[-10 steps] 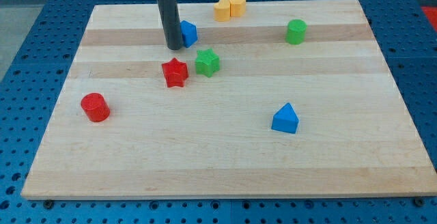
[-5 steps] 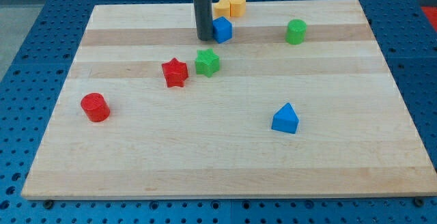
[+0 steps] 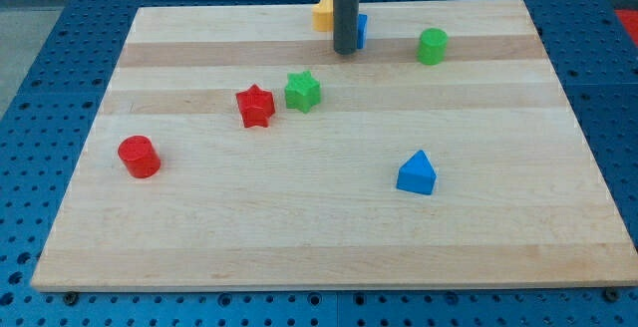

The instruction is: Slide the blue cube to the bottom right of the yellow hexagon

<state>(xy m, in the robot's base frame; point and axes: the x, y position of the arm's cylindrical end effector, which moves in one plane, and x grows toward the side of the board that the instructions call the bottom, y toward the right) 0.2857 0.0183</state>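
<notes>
My tip [image 3: 346, 51] is near the view's top, a little right of centre. The rod stands in front of the blue cube [image 3: 361, 30], which shows only as a sliver at the rod's right side. The yellow heart-shaped block sits just left of the rod at the board's top edge, partly visible. The yellow hexagon seen there earlier is hidden behind the rod. The cube lies right of and slightly below the hexagon, close to it.
A green cylinder [image 3: 432, 46] stands right of the cube. A green star [image 3: 302, 91] and a red star [image 3: 255, 106] sit below and left of my tip. A red cylinder [image 3: 139, 157] is at the left. A blue triangular block [image 3: 417, 173] lies lower right.
My tip has swept to the right along the top of the board, pushing the blue cube from left of the yellow blocks to just right of the hexagon. Other blocks have not moved.
</notes>
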